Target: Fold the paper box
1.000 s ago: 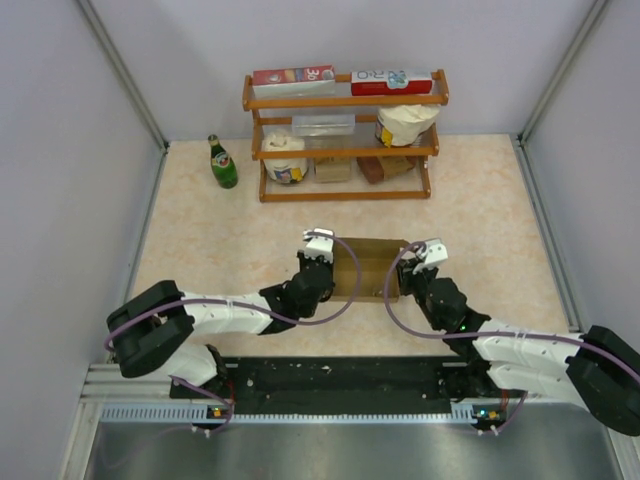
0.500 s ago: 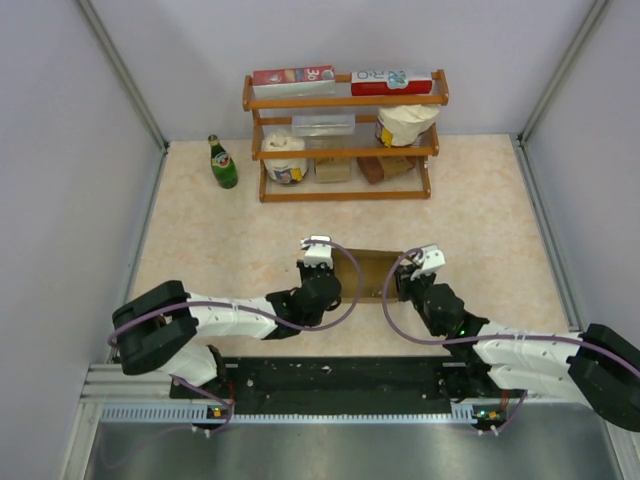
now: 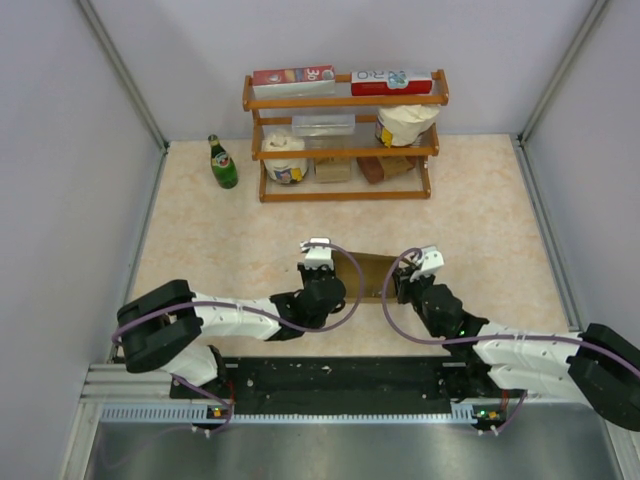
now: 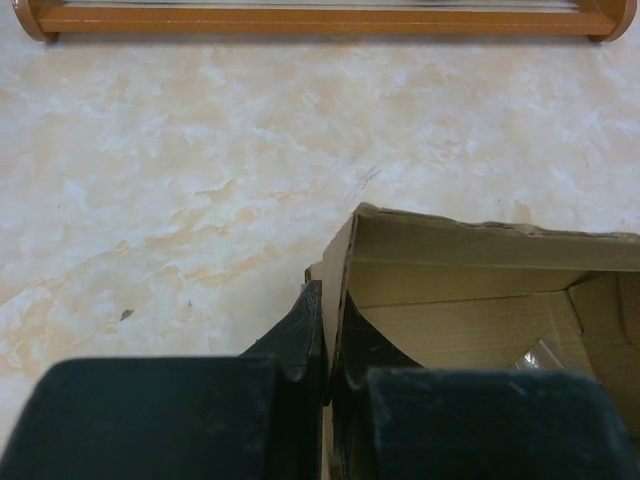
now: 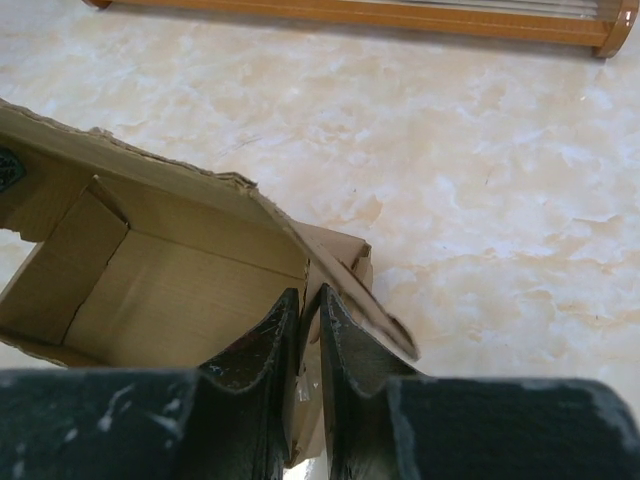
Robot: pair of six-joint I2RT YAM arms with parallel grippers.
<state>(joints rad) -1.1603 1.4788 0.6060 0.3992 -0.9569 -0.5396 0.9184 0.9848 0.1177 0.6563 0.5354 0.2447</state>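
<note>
The paper box is a plain brown open carton lying on the table between my two grippers. In the left wrist view my left gripper is shut on the left wall of the box, one finger inside and one outside. The right gripper straddles the right wall of the box with a narrow gap between its fingers. That wall leans on the inner finger, and a crumpled flap hangs over the outer one. From above, the left gripper and right gripper flank the box.
A wooden shelf rack with cartons, tubs and blocks stands at the back, its base rail ahead of both wrists. A green bottle stands left of it. Grey walls close in both sides.
The left gripper has pinched tight on the left wall and shifted slightly toward me. The right jaws have eased apart a little. The box looks narrower from above.
</note>
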